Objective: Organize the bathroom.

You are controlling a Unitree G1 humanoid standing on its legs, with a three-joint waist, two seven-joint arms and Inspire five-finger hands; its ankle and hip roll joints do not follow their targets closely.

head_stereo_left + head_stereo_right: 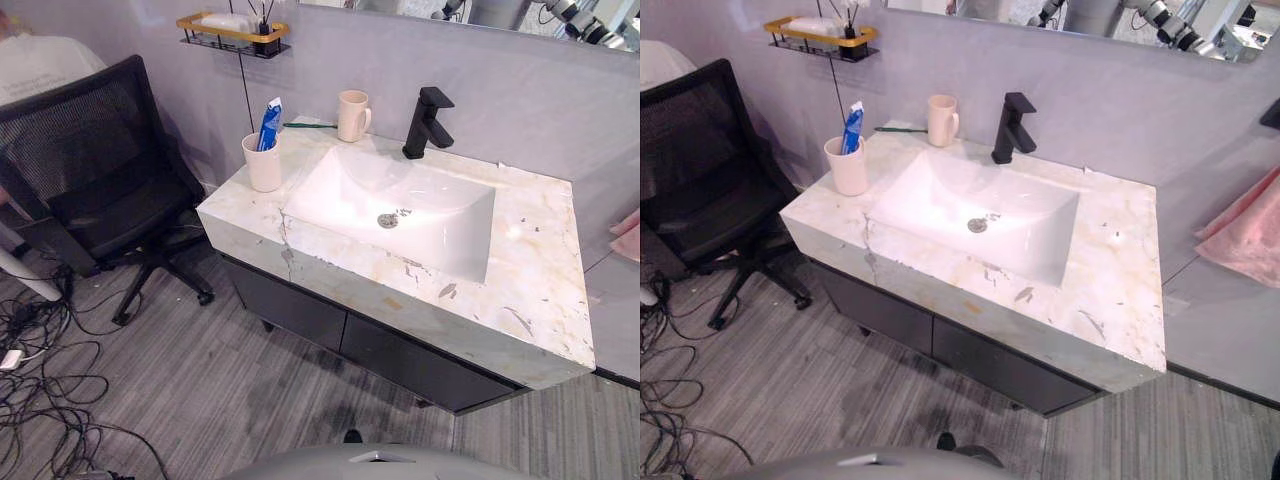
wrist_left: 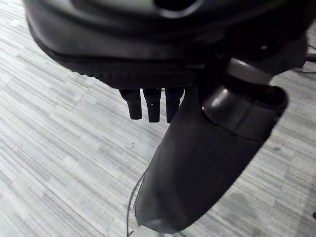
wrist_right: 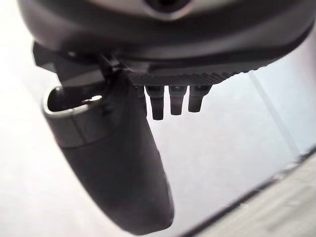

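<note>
1. My left hand point(image 2: 153, 101) hung over the grey plank floor point(image 2: 59, 148), its fingers straight and relaxed, holding nothing.
2. My right hand point(image 3: 173, 98) hung before a pale wall, its fingers likewise straight and apart from the thumb, with nothing between them.
3. Ahead stood the marble tabletop point(image 1: 540, 290) of a vanity, with a white sink point(image 1: 400, 205) sunk into it and dark cabinet fronts point(image 1: 350, 330) below.
4. A black faucet point(image 1: 428, 122) stood at the back edge of the sink.
5. Near the tabletop's front left corner stood a white cup point(image 1: 263, 162) with a blue toothpaste tube point(image 1: 269, 124) upright in it.
6. A cream mug point(image 1: 352, 115) stood at the back left, near the wall, well apart from the cup.
7. A green toothbrush point(image 1: 308, 125) lay flat on the tabletop just beside the mug; its head was hard to make out.
8. On the grey wall above hung a gold and black shelf point(image 1: 232, 35); what it carried was too small to tell, beyond a dark holder with sticks.
9. A black mesh office chair point(image 1: 95, 170) stood left of the vanity, with loose cables point(image 1: 40, 400) on the floor beside it.
10. A pink towel point(image 1: 1245, 230) hung at the right, cut off by the edge.
11. A mirror's lower edge point(image 1: 1060, 20) ran along the top, mostly cut off.
</note>
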